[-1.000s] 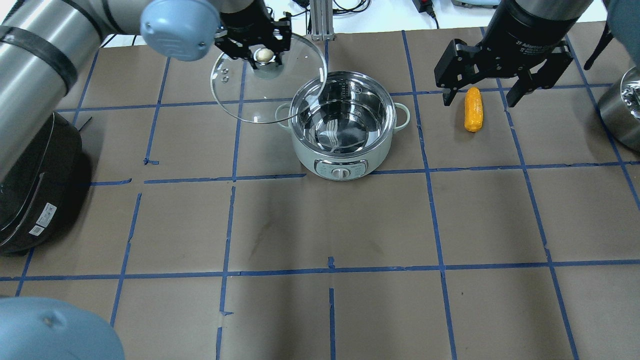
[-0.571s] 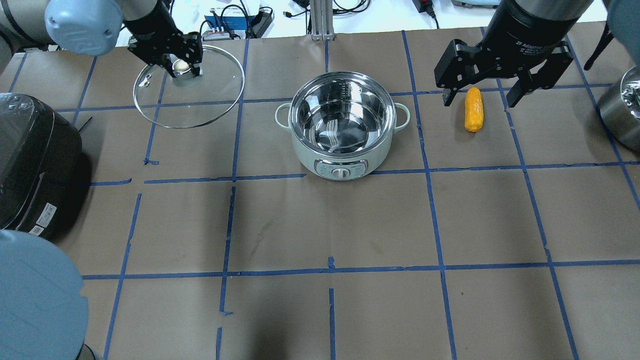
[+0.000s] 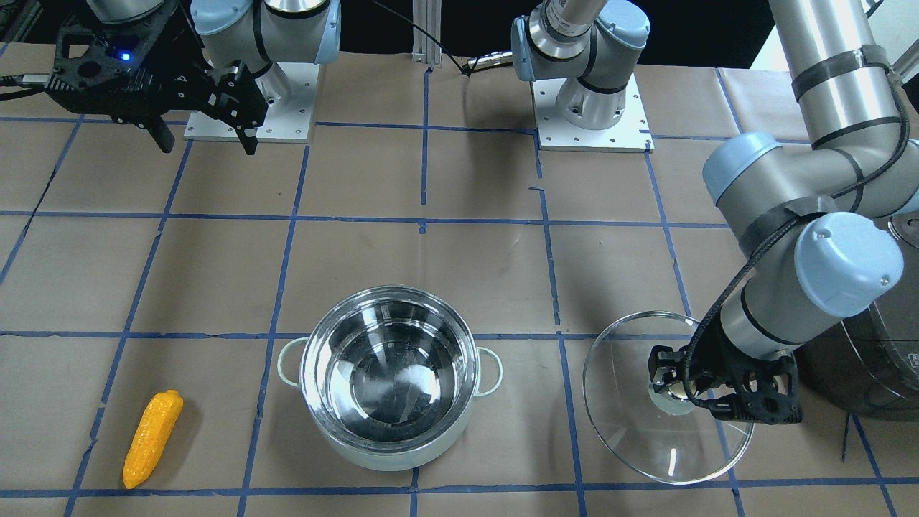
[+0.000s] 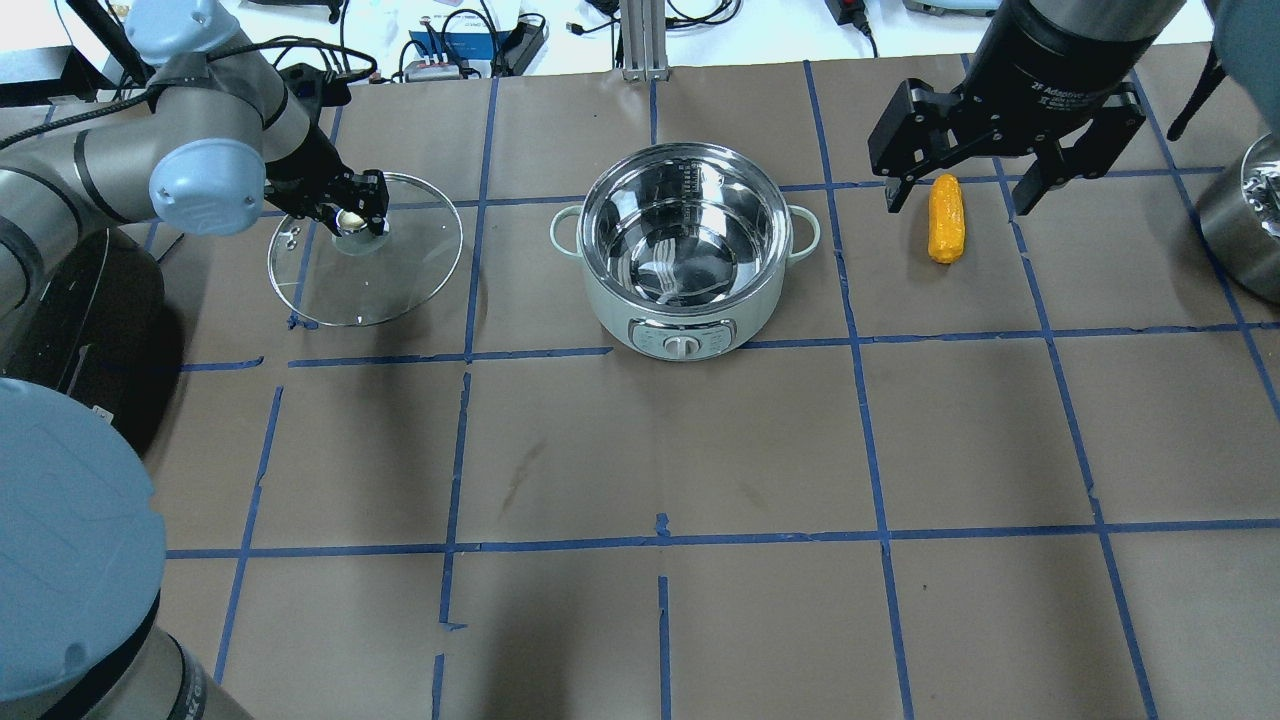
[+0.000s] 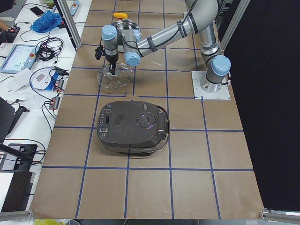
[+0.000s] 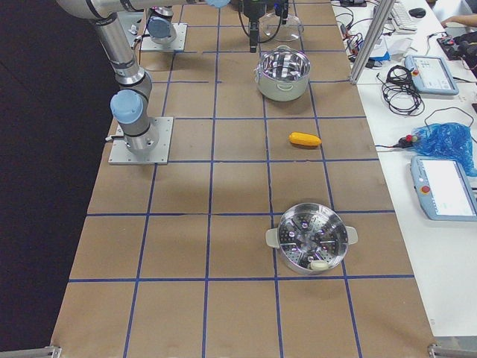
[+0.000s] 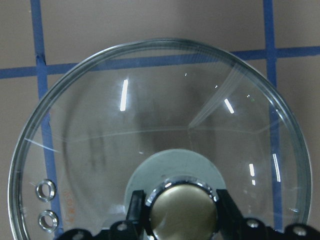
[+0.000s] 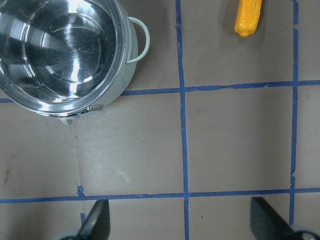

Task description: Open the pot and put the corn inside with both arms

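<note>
The steel pot (image 4: 620,315) stands open and empty at the table's middle back; it also shows in the front view (image 3: 388,452) and the right wrist view (image 8: 117,60). My left gripper (image 4: 350,218) is shut on the knob of the glass lid (image 4: 365,275), held low to the pot's left; I cannot tell whether it touches the table. The left wrist view shows the lid (image 7: 160,115) and the left gripper (image 7: 182,210) on its knob. The corn (image 4: 946,225) lies on the table right of the pot (image 3: 152,438). My right gripper (image 3: 208,143) is open and empty, high above the table.
A dark rice cooker (image 4: 70,330) sits at the left edge, just left of the lid (image 5: 133,126). A second steel pot with a steamer insert (image 6: 309,246) stands far right. A metal post (image 4: 640,40) and cables are at the back edge.
My left gripper has carried the lid from over the pot's left rim out to the left and lowered it. The right arm, pot and corn have not moved.
</note>
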